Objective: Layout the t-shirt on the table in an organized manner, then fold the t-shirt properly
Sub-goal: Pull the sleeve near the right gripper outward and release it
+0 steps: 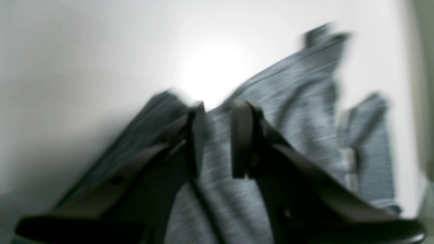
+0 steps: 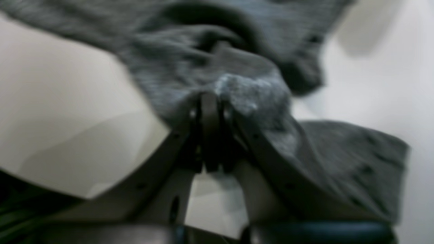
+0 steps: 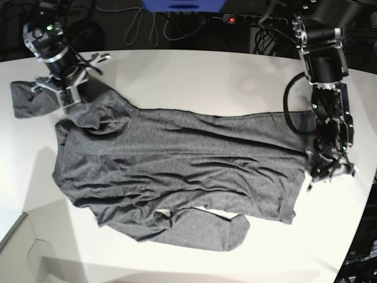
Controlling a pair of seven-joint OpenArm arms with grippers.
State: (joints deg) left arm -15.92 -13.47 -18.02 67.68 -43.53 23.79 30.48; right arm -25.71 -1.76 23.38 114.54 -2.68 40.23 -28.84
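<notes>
The big white table (image 3: 194, 76) holds the grey t-shirt (image 3: 177, 171), which lies across the middle, stretched long from one side to the other but still wrinkly. It looks like the laying-out step is going on, and folding has not begun. The shirt has bumps in the body, one sleeve (image 3: 206, 230) sticks out along the near edge, and the other sleeve (image 3: 26, 97) lies out past the far corner. The right gripper (image 2: 211, 101) sits at that far corner, and its jaws are pressed tight together on a bunch of the t-shirt. The left gripper (image 1: 218, 112) is at the other end of the shirt, with its jaws above the cloth; they stand a little apart, and it seems to be pinching nothing there, though the blur makes it hard to be sure. Next, I think the left gripper needs to take hold of the cloth, then both arms need to pull away from each other gently and then lay the cloth down flat. Behind the table are dark cables (image 3: 147, 26) and a power strip (image 3: 235, 19), well away from the shirt. Nothing lies on the table to block the arms.
</notes>
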